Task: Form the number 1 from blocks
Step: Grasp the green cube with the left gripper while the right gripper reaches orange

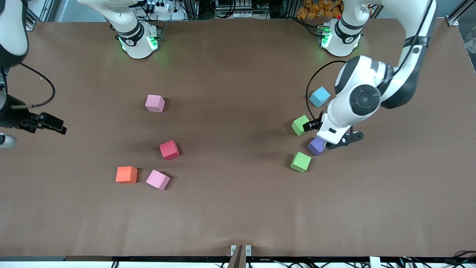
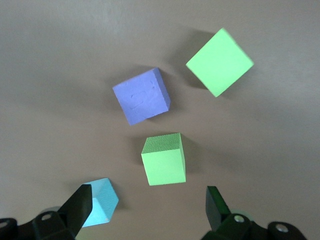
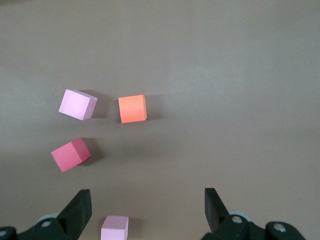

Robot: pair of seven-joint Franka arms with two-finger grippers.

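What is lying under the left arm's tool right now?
Under the open left tool lie a light green foam cube, a purple foam cube and a light blue foam cube on the brown table. The arm partly covers the purple cube in the front view.

On the bench (image 1: 238, 208), four cubes (image 1: 300, 162) cluster toward the left arm's end; four more cubes (image 1: 169, 150) lie spread toward the right arm's end, all well inside the edges.

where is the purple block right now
In the front view the purple block sits toward the left arm's end of the table, between the two green blocks, partly under the open left pincer.
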